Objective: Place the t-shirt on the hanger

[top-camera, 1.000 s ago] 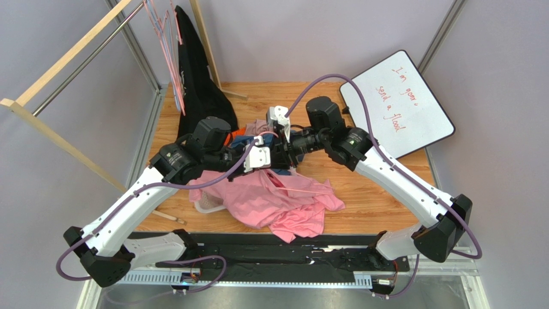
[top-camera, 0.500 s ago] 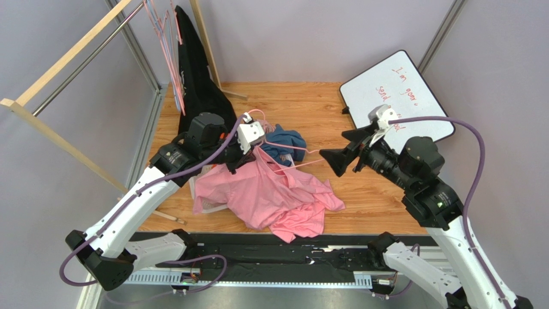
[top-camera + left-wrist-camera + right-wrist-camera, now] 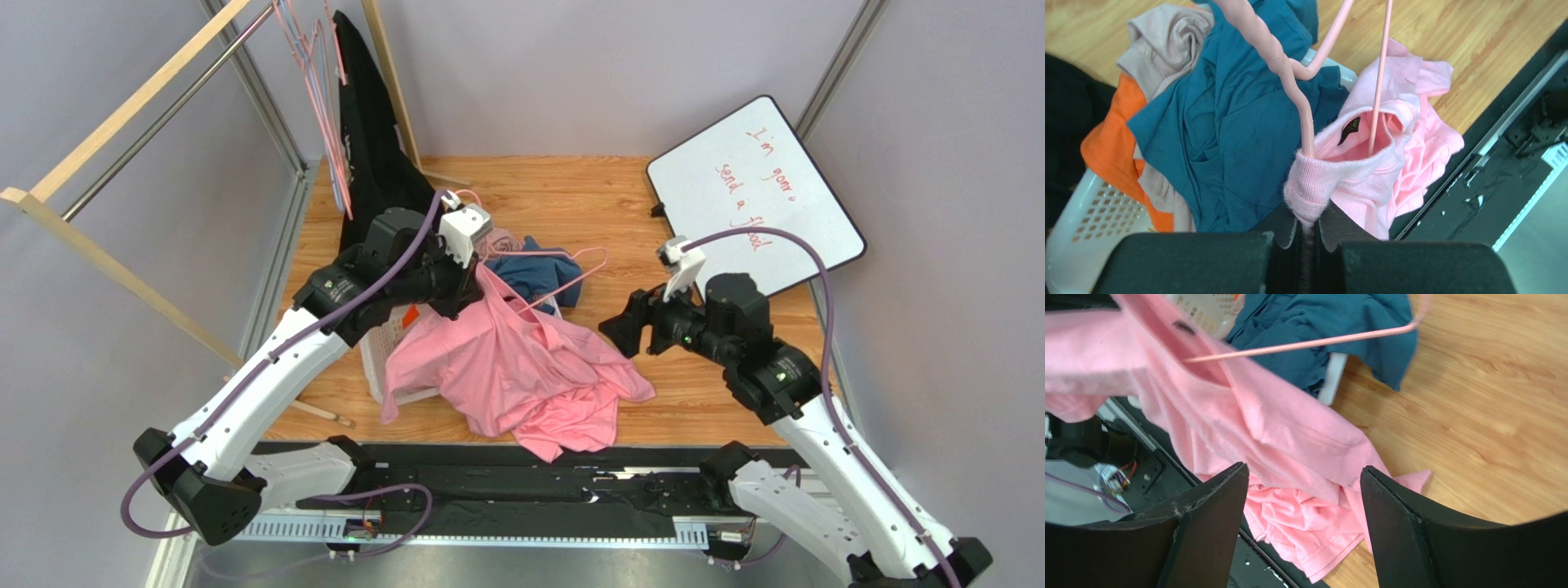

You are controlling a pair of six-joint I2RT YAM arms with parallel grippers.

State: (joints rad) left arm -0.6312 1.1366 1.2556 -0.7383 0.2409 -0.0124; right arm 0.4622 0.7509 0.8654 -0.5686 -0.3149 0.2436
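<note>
The light-pink t-shirt (image 3: 515, 368) lies bunched on the table's near middle, its collar raised. My left gripper (image 3: 478, 276) is shut on the ribbed collar (image 3: 1315, 184). The thin pink hanger (image 3: 567, 272) runs down into the neck opening right at the jaws, and one corner of it sticks out over the blue t-shirt. Whether the wire is pinched too is hidden by cloth. My right gripper (image 3: 617, 333) hovers open just right of the shirt. In its wrist view the t-shirt (image 3: 1290, 435) and the hanger's bar (image 3: 1309, 342) lie ahead of the right gripper (image 3: 1303, 467), with nothing between its fingers.
A blue t-shirt (image 3: 540, 270) and orange cloth (image 3: 1100, 135) fill a white basket (image 3: 383, 355) under the left gripper. A long black garment (image 3: 374, 159) and spare hangers (image 3: 313, 86) hang from the wooden rack at back left. A whiteboard (image 3: 754, 196) lies at back right.
My right arm has pulled back from the shirt's collar to the right, and its jaws have opened. My left gripper has moved the collar and hanger slightly back.
</note>
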